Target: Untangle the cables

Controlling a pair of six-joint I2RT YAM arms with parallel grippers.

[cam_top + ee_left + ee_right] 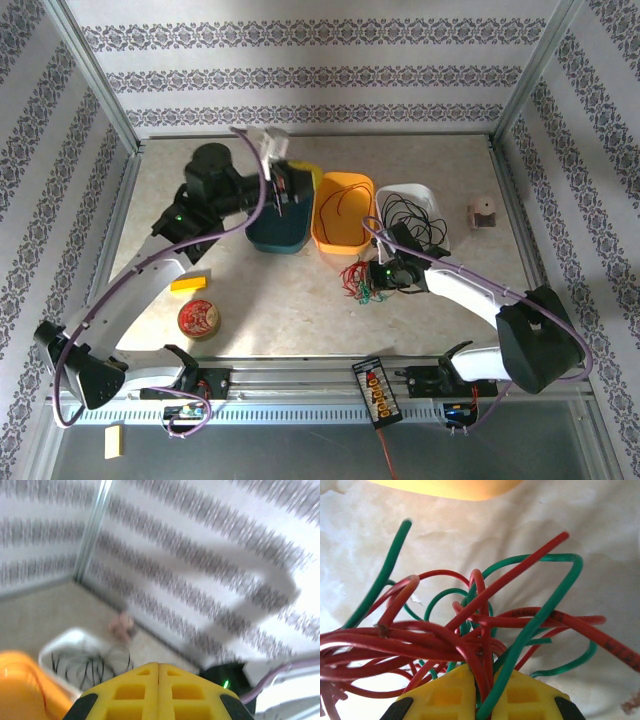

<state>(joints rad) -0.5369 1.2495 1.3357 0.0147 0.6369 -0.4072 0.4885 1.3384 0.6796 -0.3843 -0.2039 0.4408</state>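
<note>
- The table (290,310) carries three bins in a row toward its far edge: a teal bin (300,240), an orange bin (335,240) and a white bin (405,190).
- The right arm (480,295) reaches in from the near right corner to the middle of the table. The left arm (140,280) reaches from the near left corner to above the teal bin.
- The black cables (410,215) lie coiled in the white bin, apart from the rest.
- The red and green cables (358,280) sit as one clump on the bare table, just on the near side of the orange bin.
- The right gripper (378,276) is at the clump's right edge, its yellow fingers pinching several red and green strands between them. The loops fan away from it toward the orange bin, with no single long axis.
- The left gripper (281,190) is pressed together and well apart from the clump. The blurred wrist view shows nothing between its fingers, though I cannot be sure.
- My judgement: the right arm has the tangle, so the next pull is its to make, with the left free to hold strands back.
</note>
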